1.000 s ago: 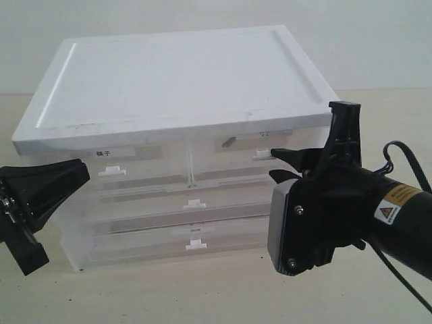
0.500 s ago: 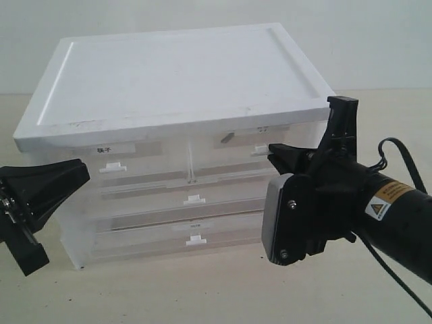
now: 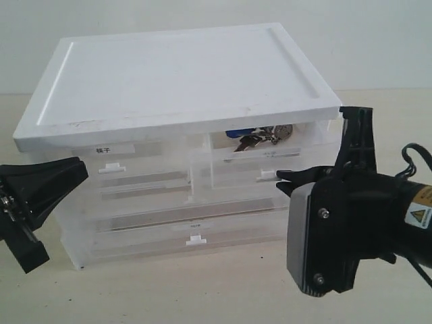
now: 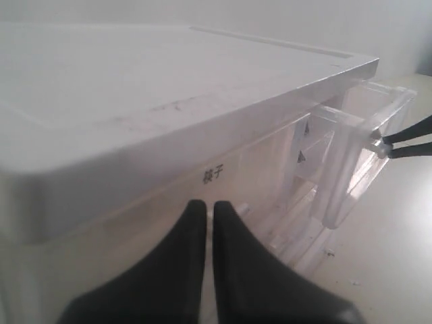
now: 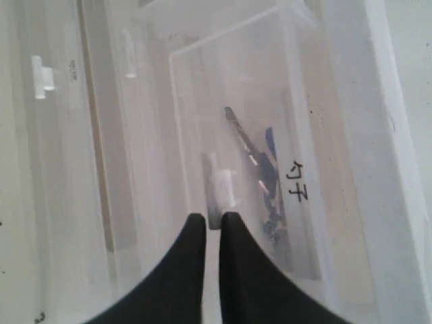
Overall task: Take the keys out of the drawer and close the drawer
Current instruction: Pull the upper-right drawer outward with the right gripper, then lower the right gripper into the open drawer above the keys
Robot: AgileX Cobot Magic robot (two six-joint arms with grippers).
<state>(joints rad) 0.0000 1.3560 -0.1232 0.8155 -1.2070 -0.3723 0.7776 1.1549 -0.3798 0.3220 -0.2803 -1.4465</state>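
Observation:
The upper right half-width drawer (image 3: 264,160) of the white cabinet stands pulled out partway. Inside it lie the keys (image 3: 262,138), silver and brown, with a blue tag showing at their left. My right gripper (image 3: 281,177) is shut on the drawer's small white tab handle (image 5: 223,186); in the right wrist view the gripper (image 5: 206,220) pinches the tab and the keys (image 5: 262,169) show dimly through the translucent front. The left wrist view shows the drawer (image 4: 368,128) jutting out. My left gripper (image 3: 79,170) hovers shut and empty before the upper left drawer, and its own view shows it (image 4: 204,206) below the label.
The cabinet has a broad white top (image 3: 182,74). The upper left half-width drawer (image 3: 128,169) carries a dark-lettered label and is closed. Two full-width translucent drawers (image 3: 196,233) sit below, closed. Beige tabletop (image 3: 169,290) lies in front.
The right gripper has drawn back from the cabinet with the tab handle in its jaws, sliding the upper right drawer out and exposing the keys. The left arm has not moved.

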